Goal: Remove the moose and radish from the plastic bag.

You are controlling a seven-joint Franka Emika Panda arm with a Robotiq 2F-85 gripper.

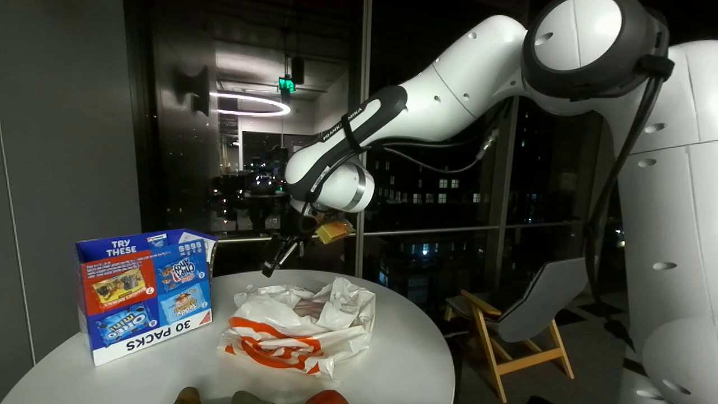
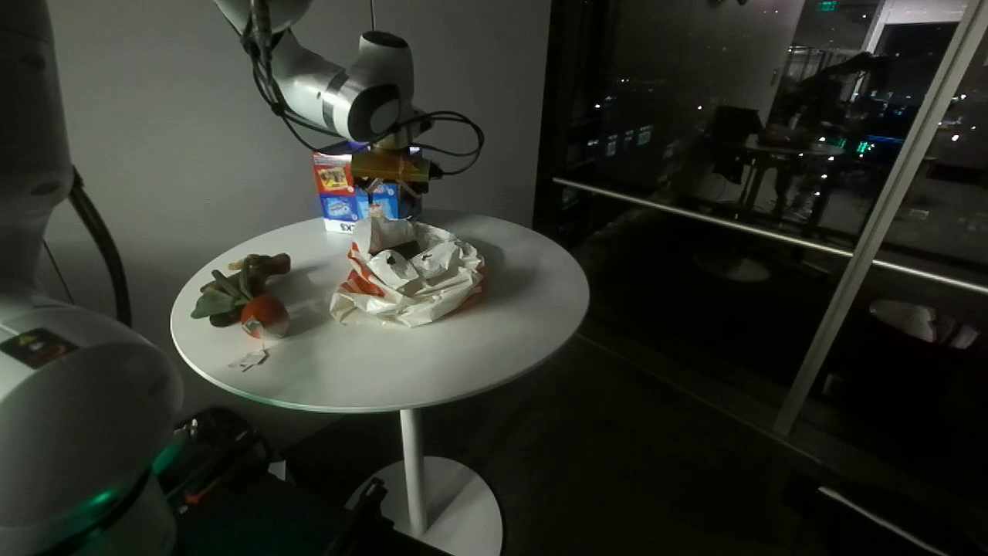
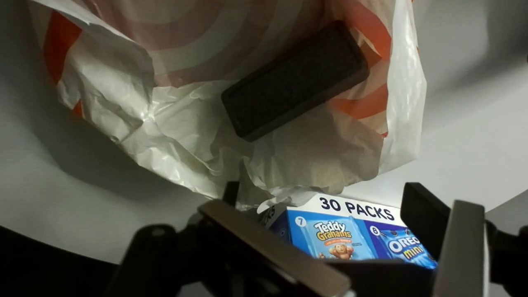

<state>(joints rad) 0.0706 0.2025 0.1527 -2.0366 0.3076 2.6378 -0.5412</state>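
On the table [image 1: 415,348], white bag [image 1: 300,331], crumpled, orange-banded

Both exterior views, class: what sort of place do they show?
Probably an office lounge at night, judging by the round white pedestal table, grey wood-framed armchair and tall dark glass windows.
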